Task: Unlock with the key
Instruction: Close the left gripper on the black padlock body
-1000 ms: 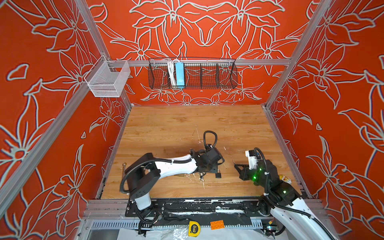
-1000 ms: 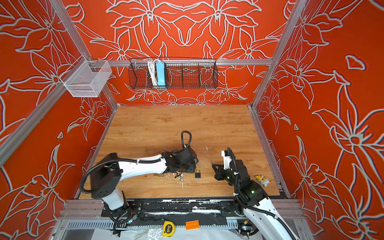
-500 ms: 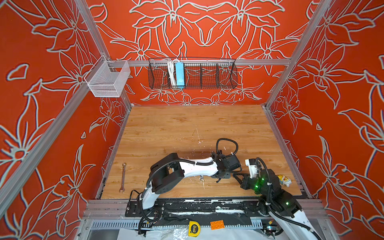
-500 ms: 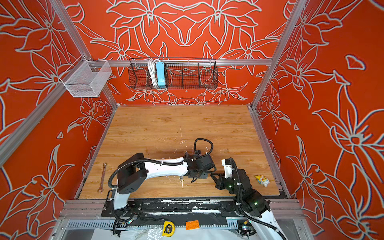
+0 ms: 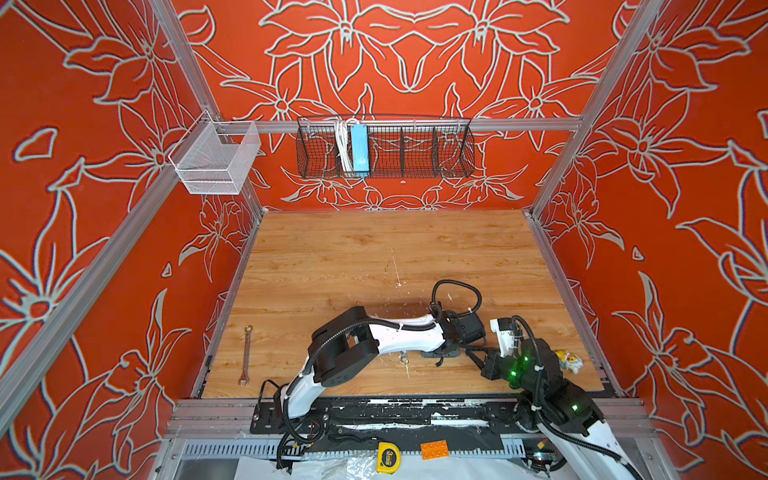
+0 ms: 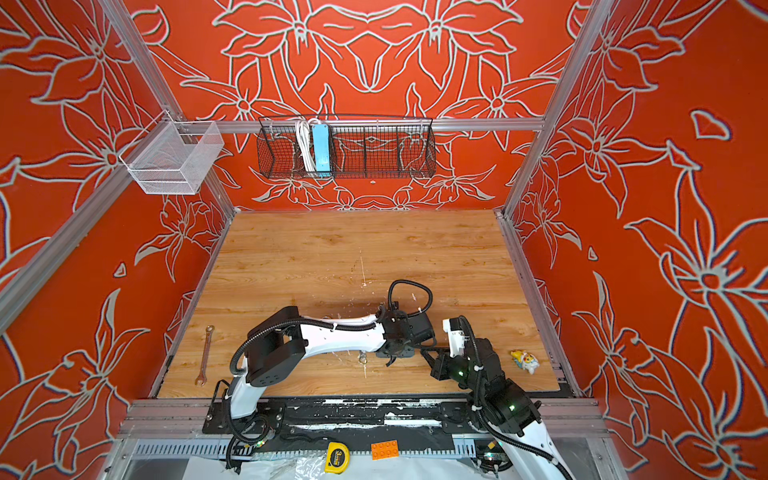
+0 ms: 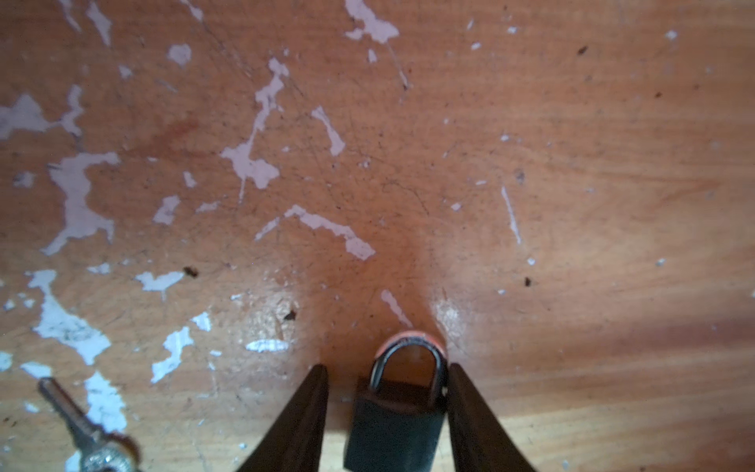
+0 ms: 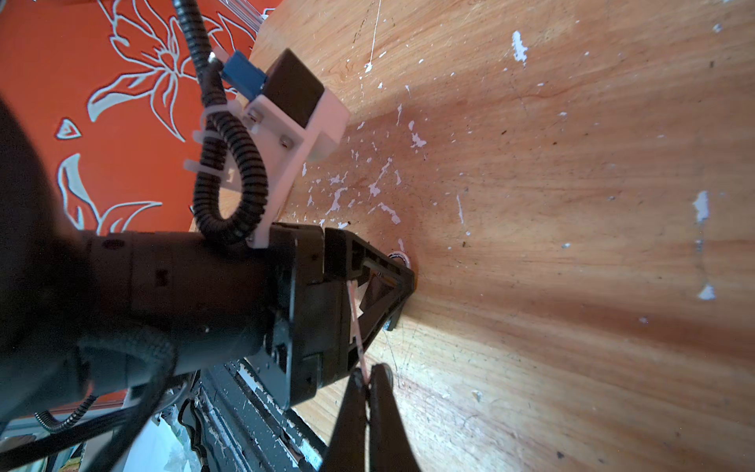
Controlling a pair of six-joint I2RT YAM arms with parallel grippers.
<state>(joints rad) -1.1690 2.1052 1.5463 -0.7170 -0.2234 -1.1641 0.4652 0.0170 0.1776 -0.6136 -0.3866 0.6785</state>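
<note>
Two robot arms in both top views: left arm (image 5: 407, 338) at lower centre, right arm (image 5: 552, 386) at lower right. Two grippers, one per arm: left gripper (image 7: 388, 372), right gripper (image 8: 369, 374). One padlock (image 7: 394, 425). One key (image 7: 81, 425). One wrench (image 5: 246, 355) at lower left. Two wire baskets in the upper half: white basket (image 5: 216, 162), black basket (image 5: 453, 145). One blue power strip (image 5: 359, 149) inside the black one. Along the bottom edge, one tape measure (image 5: 387, 457) and one orange brick (image 5: 434, 449). One small yellow toy (image 5: 568, 360) at lower right

Wrench (image 5: 245, 356) well left of left gripper (image 7: 386, 367), yellow toy (image 5: 568, 360) right of right gripper (image 8: 369, 374), tape measure (image 5: 387, 457) and orange brick (image 5: 434, 450) base-side of both.
</note>
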